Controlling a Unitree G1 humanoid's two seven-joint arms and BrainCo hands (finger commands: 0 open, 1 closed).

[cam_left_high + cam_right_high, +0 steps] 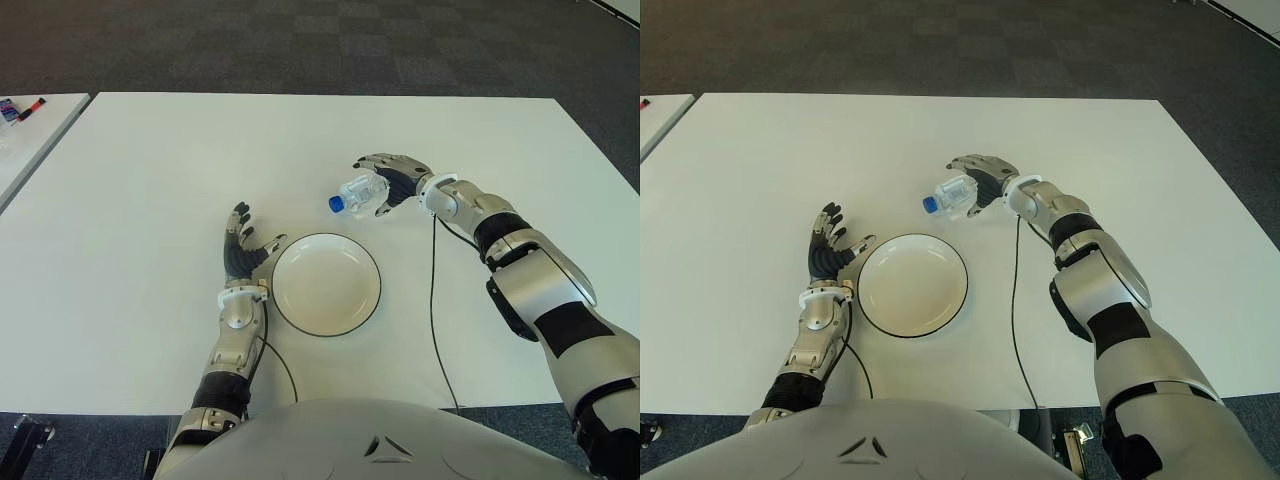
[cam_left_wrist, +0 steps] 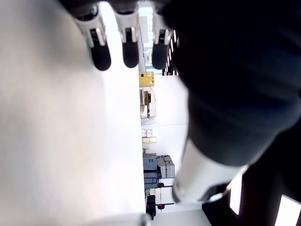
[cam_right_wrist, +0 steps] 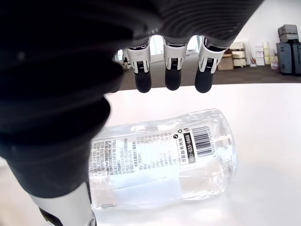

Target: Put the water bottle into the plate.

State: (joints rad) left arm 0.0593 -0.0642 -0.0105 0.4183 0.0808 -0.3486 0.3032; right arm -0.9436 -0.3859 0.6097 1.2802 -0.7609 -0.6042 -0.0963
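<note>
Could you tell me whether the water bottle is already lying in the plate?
No, the water bottle lies on the table beyond the plate, at the right hand.

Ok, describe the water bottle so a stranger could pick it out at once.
Start at the white table and find the round white plate near its front edge. Just beyond the plate, toward the robot's right, the right hand is cupped over the water bottle, which lies on its side. It is the only clear thing there, with a blue cap.

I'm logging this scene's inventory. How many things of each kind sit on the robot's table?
Water bottle: 1, lying on its side under the open right hand
Plate: 1, beside the open left hand
Total: 2
</note>
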